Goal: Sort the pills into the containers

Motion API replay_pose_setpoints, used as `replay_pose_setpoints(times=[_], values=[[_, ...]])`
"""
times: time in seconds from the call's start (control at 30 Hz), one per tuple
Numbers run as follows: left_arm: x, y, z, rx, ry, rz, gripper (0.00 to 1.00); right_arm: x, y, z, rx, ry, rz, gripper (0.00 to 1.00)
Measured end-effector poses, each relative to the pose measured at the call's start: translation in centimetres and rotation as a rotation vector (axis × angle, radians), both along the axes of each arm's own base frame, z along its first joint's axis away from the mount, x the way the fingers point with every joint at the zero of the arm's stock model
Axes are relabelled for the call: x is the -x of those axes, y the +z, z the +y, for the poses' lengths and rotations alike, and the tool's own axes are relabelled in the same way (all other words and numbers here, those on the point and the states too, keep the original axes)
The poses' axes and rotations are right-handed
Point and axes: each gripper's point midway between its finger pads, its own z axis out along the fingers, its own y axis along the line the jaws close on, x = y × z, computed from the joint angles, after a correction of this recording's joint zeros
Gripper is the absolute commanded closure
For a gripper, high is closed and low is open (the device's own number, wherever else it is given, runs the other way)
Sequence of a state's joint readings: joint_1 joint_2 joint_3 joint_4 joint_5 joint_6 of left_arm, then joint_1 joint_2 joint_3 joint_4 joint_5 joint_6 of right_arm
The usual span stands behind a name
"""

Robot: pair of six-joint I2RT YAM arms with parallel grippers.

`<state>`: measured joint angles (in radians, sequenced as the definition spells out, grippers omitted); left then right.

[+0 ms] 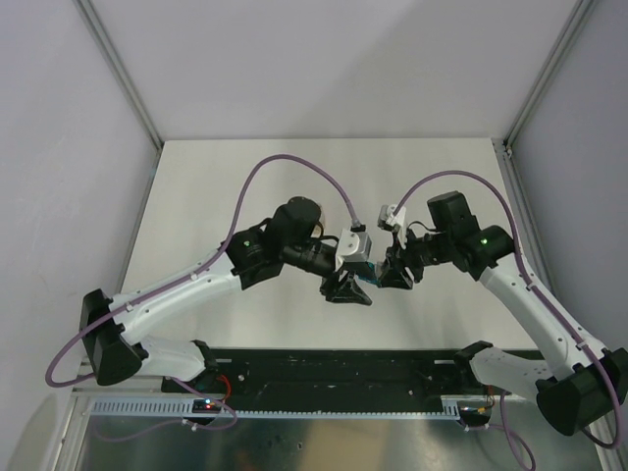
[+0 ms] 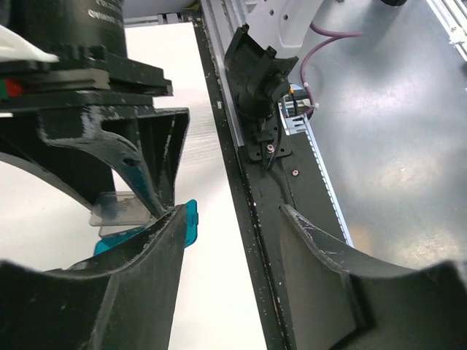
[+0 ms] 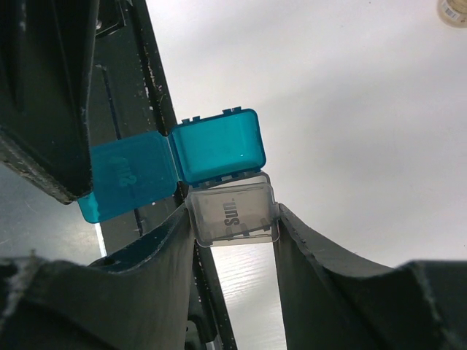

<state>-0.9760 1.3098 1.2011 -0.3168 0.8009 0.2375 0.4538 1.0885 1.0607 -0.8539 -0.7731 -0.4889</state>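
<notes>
Box: we are seeing the teal box [image 3: 219, 146] standing open at the middle of the scene, between the two grippers. We are seeing that it is held up clear of the table.
Flap: the grey see-through flap [image 3: 233, 211], marked "Sun", is joining the box along one edge and is lying just below the teal part in the right wrist view.
Right gripper: the right gripper [image 3: 233, 222] is pinching the box by that flap, with one finger pressing on each side of it.
Left gripper: the left gripper [image 2: 232, 211] is standing spread wide just left of the box. A teal corner of the box is showing beside one finger, and the fingers are not pressing on the box.
Round thing: a pale round thing [image 3: 452, 10] is lying well apart from the box, cut off by the picture's edge. We are not able to say what it is.
Table: the white table [image 1: 245, 177] is spreading under and beyond the box.
Rail: a black rail [image 1: 334, 368] is running across on the near side of the box, by the arm bases.
Cables: purple cables [image 1: 257, 177] are arching over the arms on either side of the box.
</notes>
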Motion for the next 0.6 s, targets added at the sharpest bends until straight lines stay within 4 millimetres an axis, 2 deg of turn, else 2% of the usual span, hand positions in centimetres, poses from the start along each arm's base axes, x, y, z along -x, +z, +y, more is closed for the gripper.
replay_pose_setpoints(times=[0.27, 0.6], values=[[0.5, -1.9, 0.3, -0.035, -0.015, 0.012, 0.43, -0.5, 0.0, -0.4, 0.004, -0.024, -0.002, 1.00], [-1.2, -1.9, 0.5, -0.049, 0.060, -0.011, 0.19, -0.8, 0.0, -0.6, 0.021, -0.040, -0.018, 1.00]])
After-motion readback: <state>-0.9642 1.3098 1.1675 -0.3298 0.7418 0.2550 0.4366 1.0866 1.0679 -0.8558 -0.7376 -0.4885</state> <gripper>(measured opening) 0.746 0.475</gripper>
